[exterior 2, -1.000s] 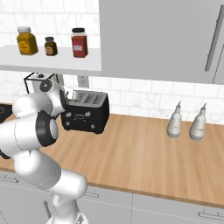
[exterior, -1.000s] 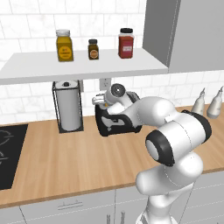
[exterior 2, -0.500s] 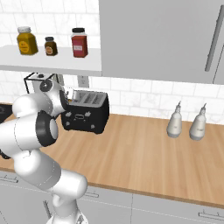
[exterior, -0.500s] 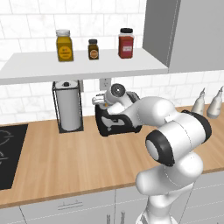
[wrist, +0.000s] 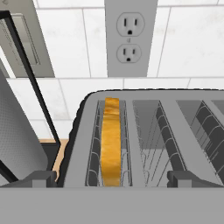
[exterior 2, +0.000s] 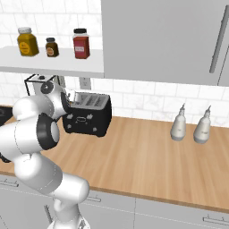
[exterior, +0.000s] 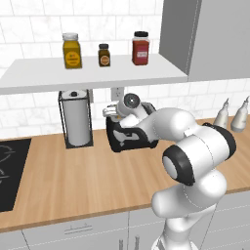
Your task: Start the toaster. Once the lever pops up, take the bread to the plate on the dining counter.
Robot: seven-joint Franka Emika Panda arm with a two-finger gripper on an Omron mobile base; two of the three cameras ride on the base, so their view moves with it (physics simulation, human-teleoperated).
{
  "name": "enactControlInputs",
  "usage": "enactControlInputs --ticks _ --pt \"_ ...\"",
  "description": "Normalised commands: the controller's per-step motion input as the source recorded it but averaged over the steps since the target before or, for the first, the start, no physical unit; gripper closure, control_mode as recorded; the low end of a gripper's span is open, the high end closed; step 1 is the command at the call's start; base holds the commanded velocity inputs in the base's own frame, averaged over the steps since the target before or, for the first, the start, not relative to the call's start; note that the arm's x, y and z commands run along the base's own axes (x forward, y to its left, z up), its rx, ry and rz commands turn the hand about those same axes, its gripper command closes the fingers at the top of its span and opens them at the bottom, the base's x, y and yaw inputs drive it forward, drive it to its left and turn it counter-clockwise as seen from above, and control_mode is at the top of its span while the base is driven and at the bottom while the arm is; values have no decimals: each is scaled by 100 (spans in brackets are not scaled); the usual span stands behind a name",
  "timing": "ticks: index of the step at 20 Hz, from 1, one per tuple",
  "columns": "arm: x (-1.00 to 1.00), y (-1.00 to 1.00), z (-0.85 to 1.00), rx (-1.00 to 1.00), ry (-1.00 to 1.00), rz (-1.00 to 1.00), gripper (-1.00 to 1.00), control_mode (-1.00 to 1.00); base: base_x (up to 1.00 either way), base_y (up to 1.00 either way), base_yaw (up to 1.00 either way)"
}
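Left base view: the black boxy toaster sits on the light-wood counter beside a paper-towel roll, the white arm's gripper over its left end.

Right base view: the toaster's grey slotted top faces up.

Hand view: the golden-brown bread slice stands in the leftmost slot, between wide-spread fingertips.

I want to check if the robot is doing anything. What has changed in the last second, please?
Nothing visibly changed. The hand stays open above the toaster, holding nothing, and the bread sits in its slot. The towel roll and shelf jars are where they were.
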Motion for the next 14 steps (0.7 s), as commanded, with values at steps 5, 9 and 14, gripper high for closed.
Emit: enactControlInputs --ticks 5,9,14 --pt "0 0 0 0 0 0 -100 -100 0 0 0" --pt "0 0 0 0 0 0 -100 -100 0 0 0" --pt "0 0 0 0 0 0 -100 -100 0 0 0"
